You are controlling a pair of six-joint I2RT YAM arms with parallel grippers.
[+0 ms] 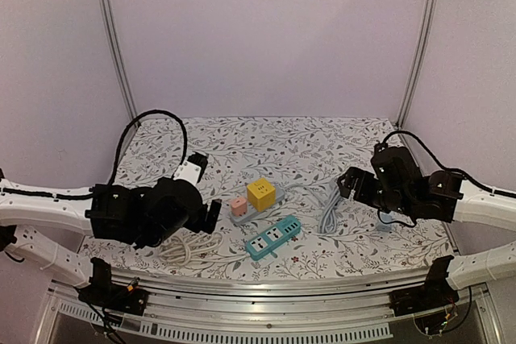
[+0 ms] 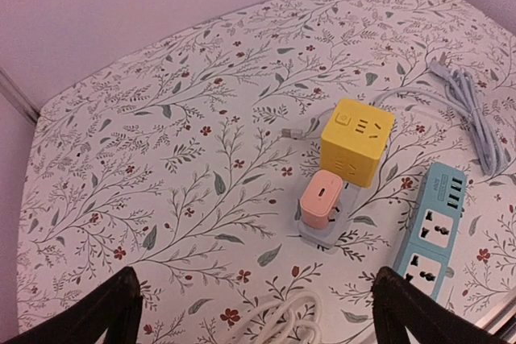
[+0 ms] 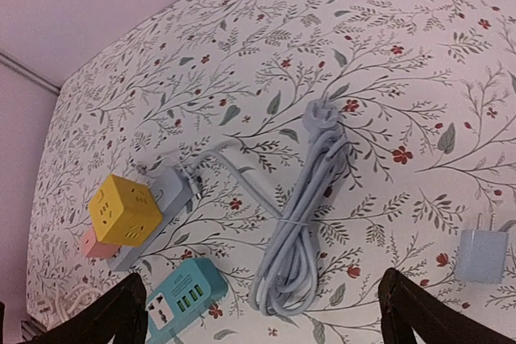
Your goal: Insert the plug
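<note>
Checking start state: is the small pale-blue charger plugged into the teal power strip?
No, the pale-blue charger lies loose, well apart from the teal power strip.

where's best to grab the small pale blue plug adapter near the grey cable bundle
Probably its boxy body, across the two side faces, from above: the small pale blue plug adapter lies flat, two prongs sticking out one end, which must stay free.

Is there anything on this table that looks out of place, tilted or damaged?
Nothing looks spilled or broken. One thing stands apart: the small blue charger lies loose, prongs bare, with the grey cable bundle between it and the grey power strip and teal power strip.
</note>
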